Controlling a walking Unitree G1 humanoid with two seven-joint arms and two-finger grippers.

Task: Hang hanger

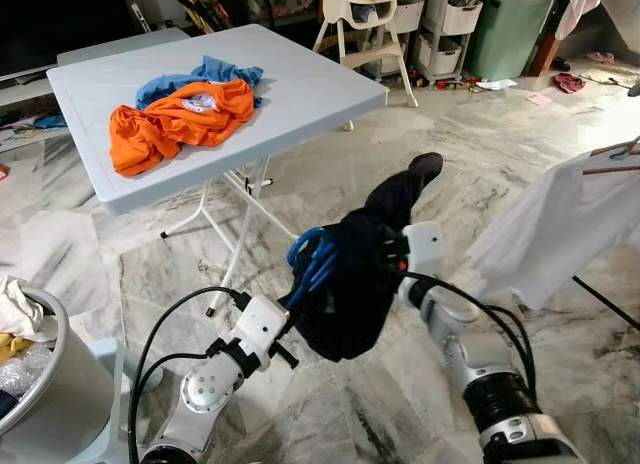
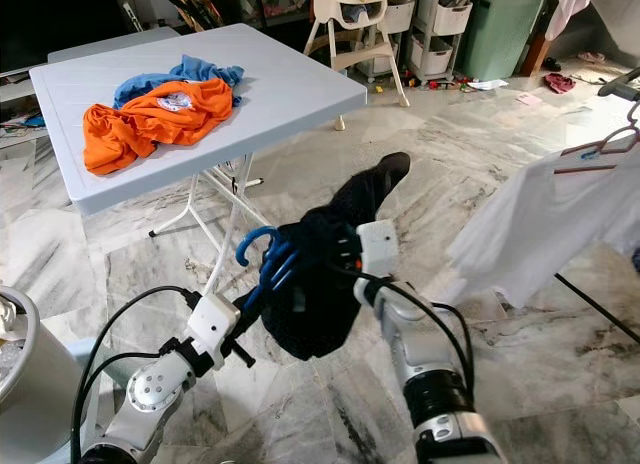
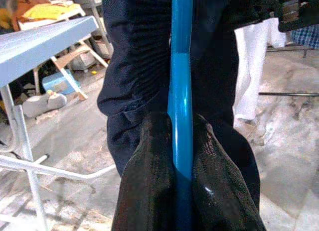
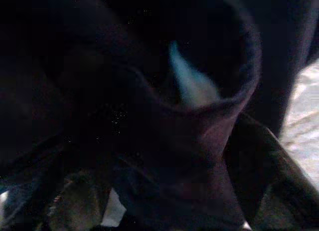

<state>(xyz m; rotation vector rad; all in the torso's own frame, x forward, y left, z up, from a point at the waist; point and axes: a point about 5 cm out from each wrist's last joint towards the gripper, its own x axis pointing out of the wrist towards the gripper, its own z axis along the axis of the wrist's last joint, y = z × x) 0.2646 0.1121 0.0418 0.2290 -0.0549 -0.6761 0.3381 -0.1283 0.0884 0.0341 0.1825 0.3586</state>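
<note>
A blue hanger [image 1: 312, 259] with a dark navy garment [image 1: 350, 299] draped over it hangs in front of me, low over the marble floor. My left gripper [image 1: 295, 304] reaches up from below and is shut on the hanger's blue bar [image 3: 180, 91], one black finger [image 3: 149, 181] on each side. My right gripper [image 1: 388, 252] comes in from the right and is buried in the garment's upper folds, open around the dark cloth [image 4: 199, 141]. One end of the garment [image 1: 420, 169] sticks up and to the right.
A white folding table [image 1: 300, 84] at the left back carries an orange shirt [image 1: 175, 119] and a blue one [image 1: 205, 72]. A white shirt [image 1: 560, 234] hangs on a rack at the right. A laundry basket [image 1: 50, 384] stands lower left. A high chair [image 1: 365, 14] is behind.
</note>
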